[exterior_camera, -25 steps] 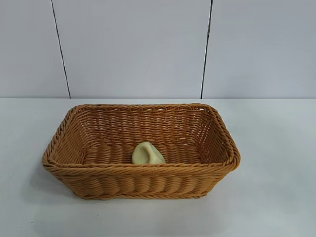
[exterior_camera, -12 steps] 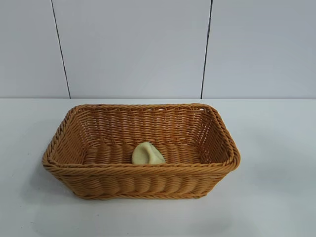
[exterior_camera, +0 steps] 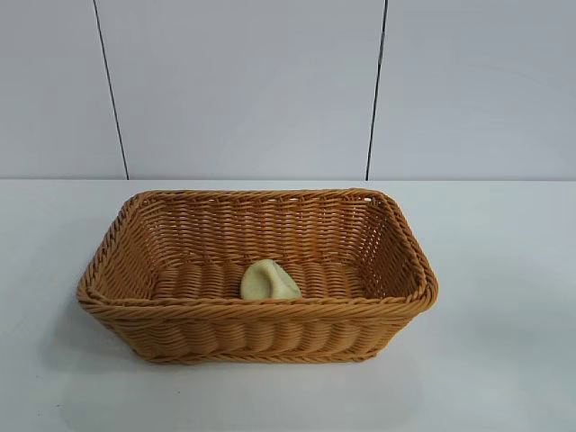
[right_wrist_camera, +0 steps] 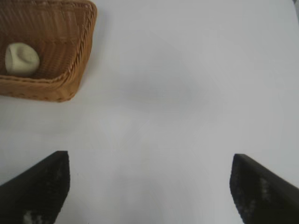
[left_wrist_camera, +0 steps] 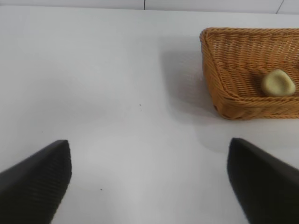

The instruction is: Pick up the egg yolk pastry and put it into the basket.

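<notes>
And there's the egg yolk pastry (exterior_camera: pixel 269 280) resting inside the basket (exterior_camera: pixel 261 310), near its six o'clock wall, looking delivered. Left gripper (left_wrist_camera: pixel 149 179) and right gripper (right_wrist_camera: pixel 149 186) hover over bare desk (exterior_camera: pixel 504 270), fingers wide, holding nothing.

1. No lettering, label, brand mark, number or sign can be read in any of the three views.
</notes>
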Available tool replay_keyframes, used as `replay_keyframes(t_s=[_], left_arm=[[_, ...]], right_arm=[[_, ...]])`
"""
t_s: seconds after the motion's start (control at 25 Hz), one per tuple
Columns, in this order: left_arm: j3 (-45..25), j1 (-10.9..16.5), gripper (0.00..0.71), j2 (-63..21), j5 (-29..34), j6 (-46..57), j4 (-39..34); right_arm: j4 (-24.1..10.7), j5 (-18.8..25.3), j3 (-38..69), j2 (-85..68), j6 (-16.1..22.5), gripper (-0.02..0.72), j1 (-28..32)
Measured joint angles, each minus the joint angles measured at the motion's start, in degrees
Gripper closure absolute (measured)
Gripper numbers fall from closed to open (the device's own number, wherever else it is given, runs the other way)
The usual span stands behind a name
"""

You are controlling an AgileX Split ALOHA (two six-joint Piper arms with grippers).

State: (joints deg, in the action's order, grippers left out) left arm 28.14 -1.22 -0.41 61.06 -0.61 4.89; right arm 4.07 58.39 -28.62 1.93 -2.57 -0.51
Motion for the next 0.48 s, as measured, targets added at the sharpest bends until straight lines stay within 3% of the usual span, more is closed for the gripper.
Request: replay_keyframes(t_s=[0.48], left_arm=[[0.0,0.0,0.014,0.0,0.0,0.0,0.0]], right_arm=[[0.22,0.05,0.0,-2.34,0.0,0.059,0.0]])
